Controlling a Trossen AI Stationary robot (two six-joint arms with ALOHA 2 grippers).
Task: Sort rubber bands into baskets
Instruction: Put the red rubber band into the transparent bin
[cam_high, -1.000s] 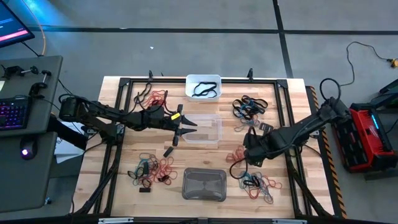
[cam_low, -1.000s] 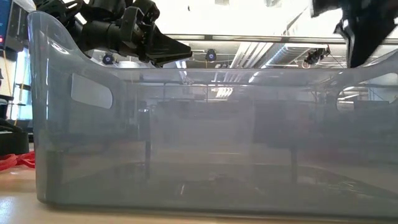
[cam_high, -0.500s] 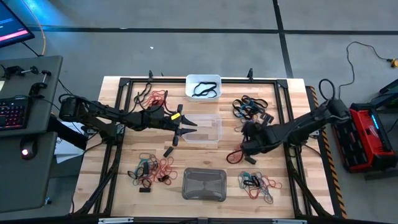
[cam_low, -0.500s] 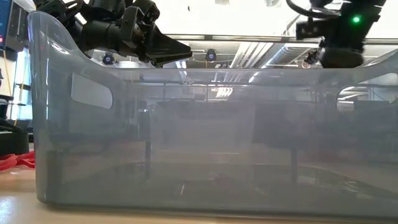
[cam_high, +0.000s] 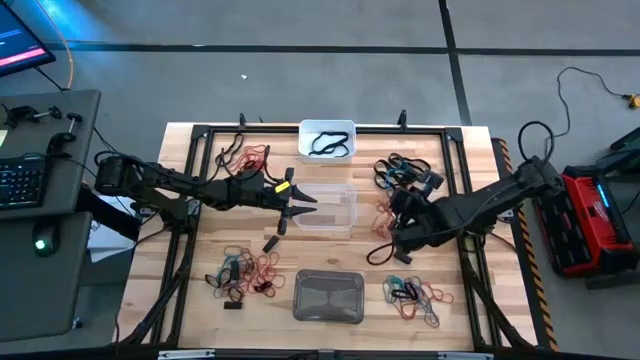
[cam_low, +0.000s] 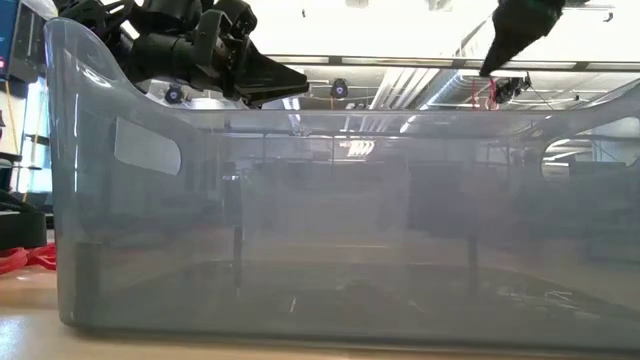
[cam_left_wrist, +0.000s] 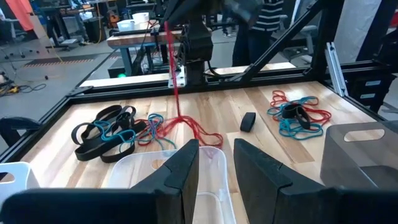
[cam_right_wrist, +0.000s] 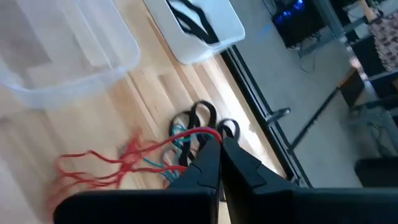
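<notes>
My right gripper (cam_high: 400, 236) hangs above the table's right half, shut on red rubber bands (cam_left_wrist: 176, 93) that run down to a tangle (cam_left_wrist: 194, 127) lying on the wood. My left gripper (cam_left_wrist: 216, 167) stands open and level over the left rim of the clear basket (cam_high: 325, 207), with nothing between its fingers. The white basket (cam_high: 327, 140) at the far edge has black bands in it. The grey basket (cam_high: 328, 296) sits near the front edge and fills the low view (cam_low: 320, 220). My right gripper pinches a red strand (cam_right_wrist: 200, 134) between its two fingertips, slanting down from above. The strand hangs stretched below the fingers (cam_right_wrist: 209, 163). Its lower end (cam_right_wrist: 81, 171) rests on the table among other red and teal bands.
Loose piles of bands lie at the far left (cam_high: 250, 157), near left (cam_high: 245, 275), far right (cam_high: 400, 172) and near right (cam_high: 412, 298). A small black block (cam_high: 270, 244) lies near the clear basket. A black metal frame (cam_high: 465, 200) borders the work area.
My right gripper has risen, gone a little toward the far edge and tipped, staying shut. The red bands have been drawn up from the table into a stretched strand, with their lower end staying on the wood.
</notes>
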